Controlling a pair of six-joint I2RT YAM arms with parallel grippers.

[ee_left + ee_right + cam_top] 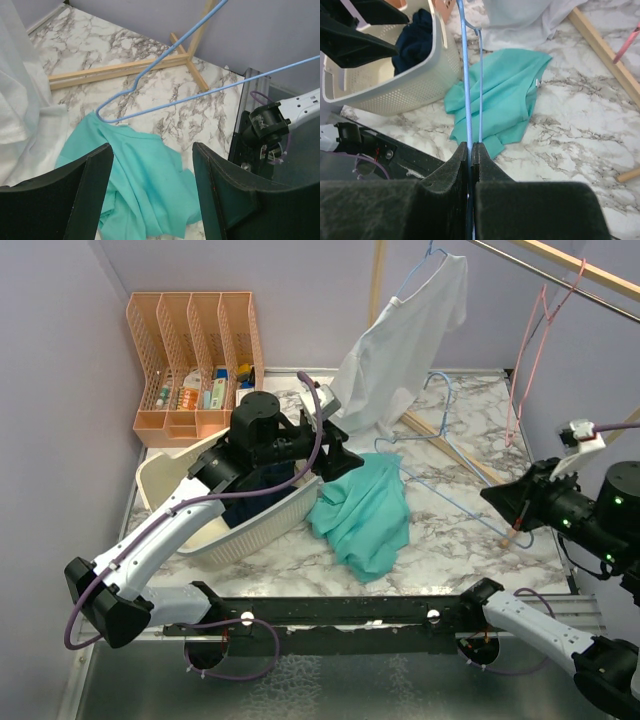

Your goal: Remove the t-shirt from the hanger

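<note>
Right gripper [470, 150]: fingers pressed together on the blue wire hanger [465, 75]. The wire runs straight out from between the pads. In the top view this arm sits at the right edge of the marble table [450, 555], with the hanger stretching leftward from it, high over the surface.

Left gripper [350, 455]: jaws well apart, nothing between them. It hangs over the near-right corner of the cream laundry basket [165, 470], just above the left edge of the t-shirt.

Teal t-shirt [365, 515]: lying crumpled on the table, centre of the workspace. It touches the basket's right end and is in neither gripper.

Hanger vs shirt, left wrist view: the far bend of the hanger overlaps the shirt's upper edge in the picture but is in the air above it. All of the wire is bare and clear of the cloth.

Other items:
- Dark navy garment [412, 40] inside the basket.
- White shirt [410, 340] hanging on another blue hanger at the back, its hem draped onto the table.
- Orange file organiser [190, 350] against the back-left wall.
</note>
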